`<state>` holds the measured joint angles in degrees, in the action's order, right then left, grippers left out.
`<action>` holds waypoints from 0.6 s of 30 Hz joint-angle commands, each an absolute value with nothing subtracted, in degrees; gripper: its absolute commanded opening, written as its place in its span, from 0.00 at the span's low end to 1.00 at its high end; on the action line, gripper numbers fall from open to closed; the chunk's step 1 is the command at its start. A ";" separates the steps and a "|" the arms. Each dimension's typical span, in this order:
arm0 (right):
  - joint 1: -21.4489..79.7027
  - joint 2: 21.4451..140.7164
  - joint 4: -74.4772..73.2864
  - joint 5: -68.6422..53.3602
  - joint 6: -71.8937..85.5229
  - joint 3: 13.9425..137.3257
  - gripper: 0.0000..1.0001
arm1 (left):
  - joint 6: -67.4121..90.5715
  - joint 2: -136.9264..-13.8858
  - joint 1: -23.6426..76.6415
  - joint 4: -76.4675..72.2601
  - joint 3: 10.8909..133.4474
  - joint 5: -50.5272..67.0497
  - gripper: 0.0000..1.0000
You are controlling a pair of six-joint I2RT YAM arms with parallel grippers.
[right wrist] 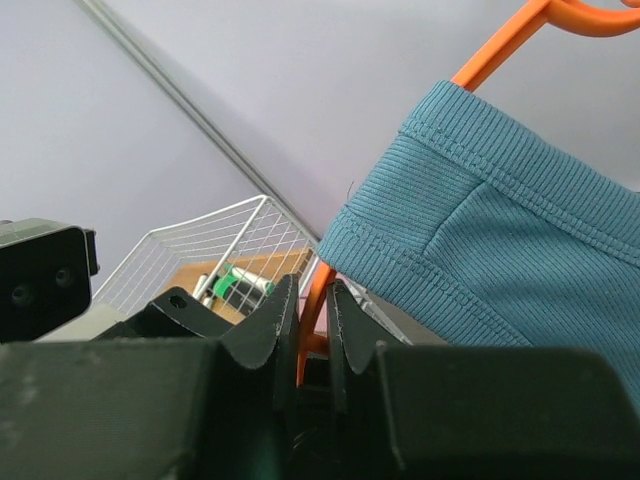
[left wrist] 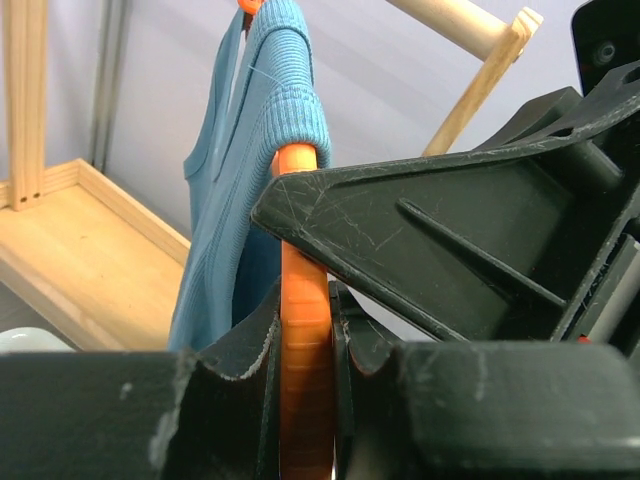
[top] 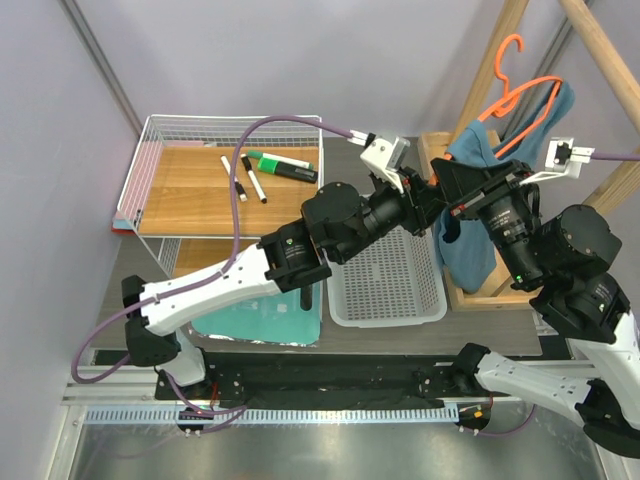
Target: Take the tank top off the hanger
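Currently | hanger (top: 527, 87): being held aloft beside wooden rack (top: 492, 68) | tank top (top: 468, 250): draping over hanger, hanging down before rack | left gripper (left wrist: 304, 325): fingers pinching orange hanger bar | right gripper (right wrist: 313, 312): fingers pinching hanger bar beside fabric hem

The left tool (left wrist: 305, 400) clamps the orange hanger (left wrist: 303, 350), tank top (left wrist: 240, 200) draped above.

The tank top (top: 468, 258) hides much of the hanger (top: 522, 90).

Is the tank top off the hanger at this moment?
No, the tank top hangs draped over the shoulder of the orange hanger in the left wrist view.
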<state>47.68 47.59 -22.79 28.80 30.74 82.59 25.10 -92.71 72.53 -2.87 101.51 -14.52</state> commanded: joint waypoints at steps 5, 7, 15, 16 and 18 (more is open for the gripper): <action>47.72 49.83 -12.75 21.54 31.02 83.41 0.01 | 27.07 -85.00 75.23 -2.99 97.21 -7.56 0.00; 47.72 49.22 -11.78 20.92 31.90 82.36 0.01 | 27.51 -84.20 75.23 -3.08 96.51 -7.03 0.00; 47.72 47.47 -9.67 20.74 31.20 80.07 0.01 | 29.27 -81.39 75.23 -3.34 93.87 -4.66 0.11; 47.72 47.29 -9.41 20.66 30.85 79.81 0.01 | 29.18 -81.13 75.23 -3.34 93.35 -4.22 0.12; 47.72 46.76 -8.97 20.13 30.15 79.63 0.01 | 29.18 -80.51 75.23 -3.34 92.99 -3.78 0.17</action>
